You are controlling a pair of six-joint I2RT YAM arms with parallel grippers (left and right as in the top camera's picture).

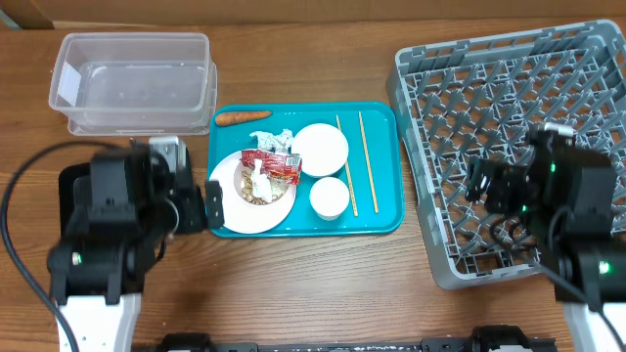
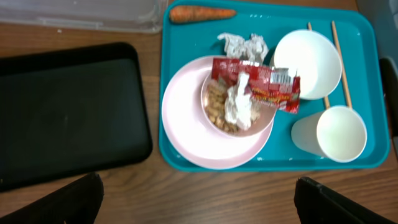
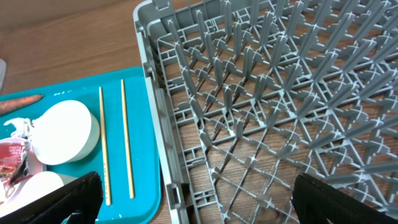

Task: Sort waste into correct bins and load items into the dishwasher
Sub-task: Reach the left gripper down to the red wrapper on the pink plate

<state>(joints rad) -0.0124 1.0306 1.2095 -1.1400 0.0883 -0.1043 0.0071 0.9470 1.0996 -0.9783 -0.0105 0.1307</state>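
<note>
Holding the left claw (image 2: 199,210) spread wide with nothing between its fingers, at the left edge of the teal tray (image 2: 365,81), close beside the pink plate (image 2: 183,124). Holding the right claw (image 3: 199,205) just as wide and just as empty over the grey dish rack (image 3: 151,93), toward the side facing the tray.

Finding every task thing on the teal tray: the plate carrying a small bowl (image 2: 265,123) of beige scraps (image 2: 217,111), with a red-and-white wrapper (image 2: 264,87) and a wad of tissue (image 2: 239,106) draped over it; a second crumpled tissue (image 2: 244,45) and the carrot (image 2: 202,14) at the far edge; a larger white bowl (image 2: 308,62), a white cup (image 2: 341,134) and two chopsticks (image 2: 342,68) further right. Seeing the clear tub (image 1: 132,83) beyond the tray and the black tray (image 2: 68,112) to its left, both bare, like the rack; judging nothing sorted or loaded yet.

Could spill scraps across plate and tray by pinching the wrapper too deep and dragging the filling along. Could tip the small bowl by catching its rim. Might send the carrot rolling with an off-centre pinch. Likely to fumble the thin chopsticks, flat against the tray. Risks mixing bins by lifting tissue and wrapper together
</note>
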